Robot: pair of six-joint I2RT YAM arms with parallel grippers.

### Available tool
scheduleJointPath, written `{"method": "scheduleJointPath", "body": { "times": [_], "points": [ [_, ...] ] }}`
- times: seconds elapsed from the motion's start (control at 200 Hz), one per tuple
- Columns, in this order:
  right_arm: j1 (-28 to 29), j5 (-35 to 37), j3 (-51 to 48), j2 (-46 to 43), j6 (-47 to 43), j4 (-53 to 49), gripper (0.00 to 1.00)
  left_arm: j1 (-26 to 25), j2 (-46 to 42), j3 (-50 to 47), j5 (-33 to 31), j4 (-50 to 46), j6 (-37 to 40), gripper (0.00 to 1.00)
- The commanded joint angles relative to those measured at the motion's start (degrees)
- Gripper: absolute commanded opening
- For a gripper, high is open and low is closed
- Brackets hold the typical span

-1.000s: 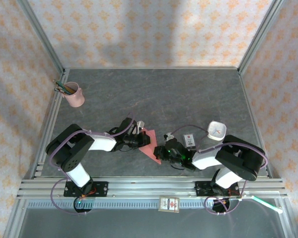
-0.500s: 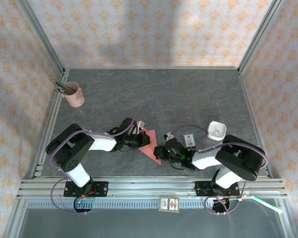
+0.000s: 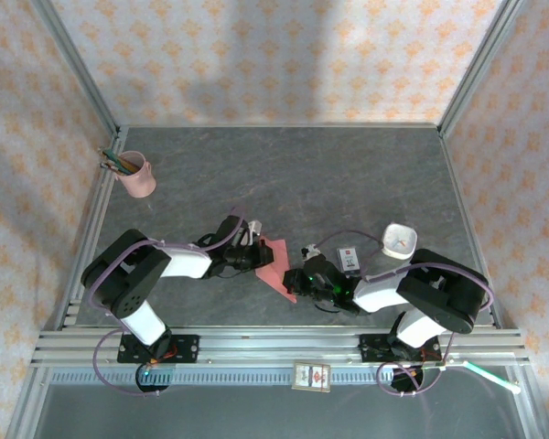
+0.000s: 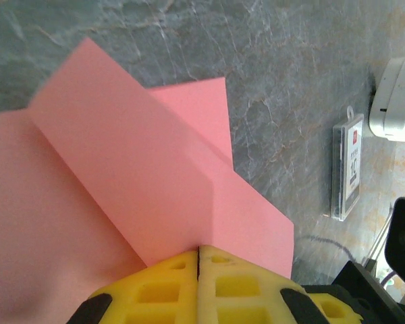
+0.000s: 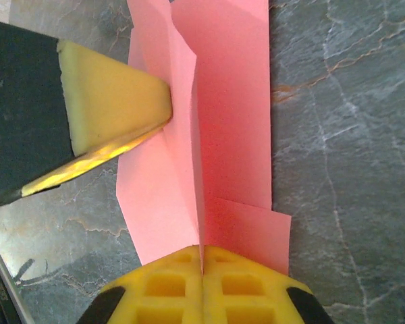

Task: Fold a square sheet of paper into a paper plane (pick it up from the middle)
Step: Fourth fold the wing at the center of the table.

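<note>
The pink sheet of paper (image 3: 276, 267) lies a little below the middle of the overhead picture, on the grey counter (image 3: 348, 174), and it is already partly folded. The left claw (image 3: 258, 256) meets it from the left and the right claw (image 3: 296, 279) from the lower right. In the left wrist picture the yellow pads (image 4: 162, 293) at the bottom edge are pressed together on a raised fold, so this claw holds the paper. In the right wrist picture the right claw (image 5: 202, 255) is closed in the same way on an upright crease. Flat flaps lie on both sides of the crease, but the exact shape is hard to read. A pink cup (image 3: 137, 176) with pencils stands at the upper left, and a small box (image 3: 349, 259) lies to the right of the paper.
</note>
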Motion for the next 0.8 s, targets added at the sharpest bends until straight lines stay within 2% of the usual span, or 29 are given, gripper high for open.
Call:
{"method": "scheduleJointPath", "body": {
  "times": [0.0,0.2,0.796],
  "points": [
    [-0.3,0.7,0.9,0.6,-0.3,-2.1,0.04,0.8,-0.6,0.4,-1.1,-1.4,1.7,0.08],
    [-0.4,0.7,1.0,0.6,-0.4,-2.3,0.04,0.8,0.9,0.8,-0.8,-1.5,2.0,0.09],
    [-0.3,1.2,1.9,-0.9,-1.2,-4.6,0.06,0.9,3.3,0.8,-5.1,-6.2,4.1,0.08]
  ]
}}
